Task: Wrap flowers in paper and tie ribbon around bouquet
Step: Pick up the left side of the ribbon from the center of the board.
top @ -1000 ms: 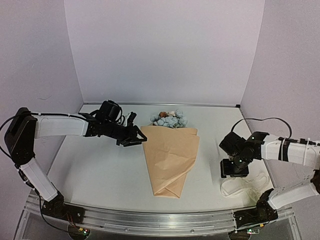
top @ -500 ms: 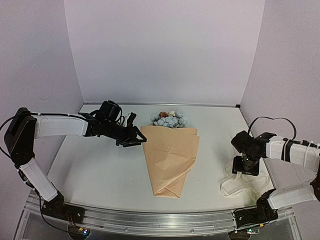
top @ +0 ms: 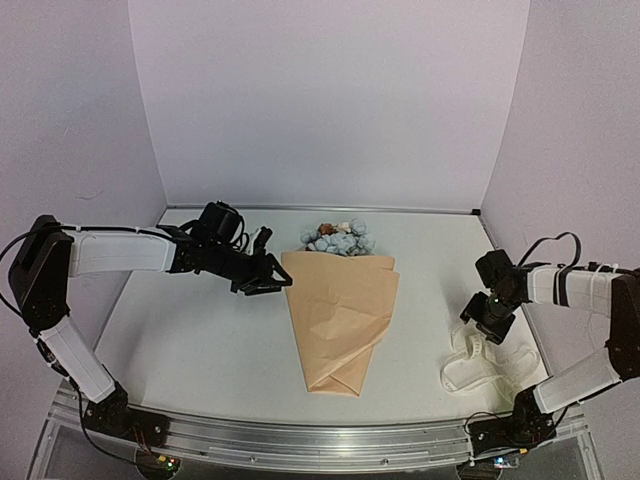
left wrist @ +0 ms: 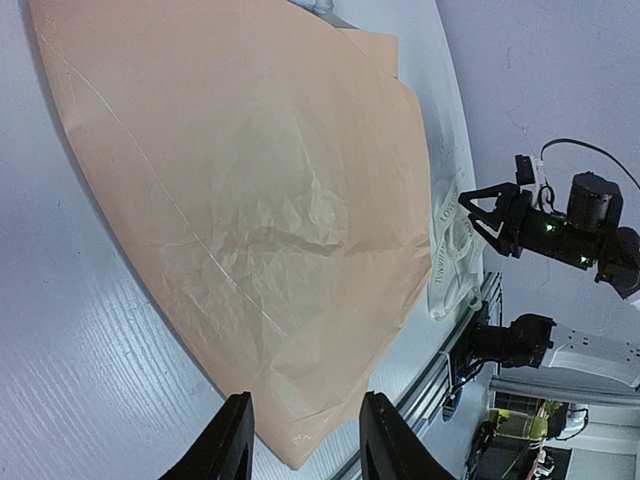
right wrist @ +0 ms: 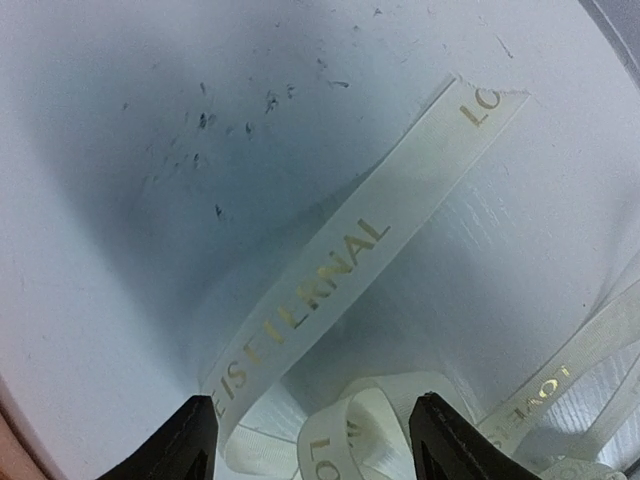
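My right gripper (top: 476, 333) has swung over the ribbon (top: 490, 367), jaws spread wide and empty, so the pickup's next. My left gripper (top: 268, 280) sits half-open at the bouquet's (top: 340, 320) corner, holding nothing.

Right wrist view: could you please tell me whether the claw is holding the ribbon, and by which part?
Nothing is held: the right claw stands open over the ribbon, which lies loose on the table.
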Available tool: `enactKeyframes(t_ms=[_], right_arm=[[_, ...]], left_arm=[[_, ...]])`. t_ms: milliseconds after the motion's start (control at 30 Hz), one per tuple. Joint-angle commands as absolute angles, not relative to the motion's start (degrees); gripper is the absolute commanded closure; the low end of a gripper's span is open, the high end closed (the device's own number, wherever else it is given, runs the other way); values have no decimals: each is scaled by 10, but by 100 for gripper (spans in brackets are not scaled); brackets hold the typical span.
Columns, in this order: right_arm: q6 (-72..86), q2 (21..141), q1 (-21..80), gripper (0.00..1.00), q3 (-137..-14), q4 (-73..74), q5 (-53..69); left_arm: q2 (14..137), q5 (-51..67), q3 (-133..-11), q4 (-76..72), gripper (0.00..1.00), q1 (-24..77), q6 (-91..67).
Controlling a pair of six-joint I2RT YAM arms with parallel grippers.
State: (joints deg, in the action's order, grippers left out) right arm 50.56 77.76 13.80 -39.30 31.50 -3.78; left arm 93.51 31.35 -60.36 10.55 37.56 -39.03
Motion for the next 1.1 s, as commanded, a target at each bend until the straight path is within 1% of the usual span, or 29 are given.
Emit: enactKeyframes(t_ms=[0, 300, 467, 533, 700, 767, 800, 933, 1067], right_arm=[[569, 801, 114, 35, -385, 244, -14], [581, 836, 101, 43, -389, 225, -12], [562, 859, 92, 53, -400, 222, -5], [554, 872, 90, 59, -411, 222, 5], [535, 894, 90, 82, -443, 224, 39], [523, 891, 90, 95, -461, 241, 53], [515, 888, 90, 99, -475, 260, 62], [493, 865, 99, 100, -519, 319, 106], [483, 825, 134, 100, -547, 370, 127]], left_arm=[[921, 315, -627, 105, 62, 376, -382], [937, 318, -642, 110, 62, 376, -380], [936, 318, -642, 112, 62, 376, -377], [935, 321, -638, 107, 62, 376, -377], [930, 333, -633, 88, 61, 378, -376], [929, 334, -634, 77, 61, 384, -367], [928, 332, -636, 75, 61, 388, -362], [933, 304, -654, 78, 59, 417, -330], [937, 276, -669, 70, 56, 445, -298]])
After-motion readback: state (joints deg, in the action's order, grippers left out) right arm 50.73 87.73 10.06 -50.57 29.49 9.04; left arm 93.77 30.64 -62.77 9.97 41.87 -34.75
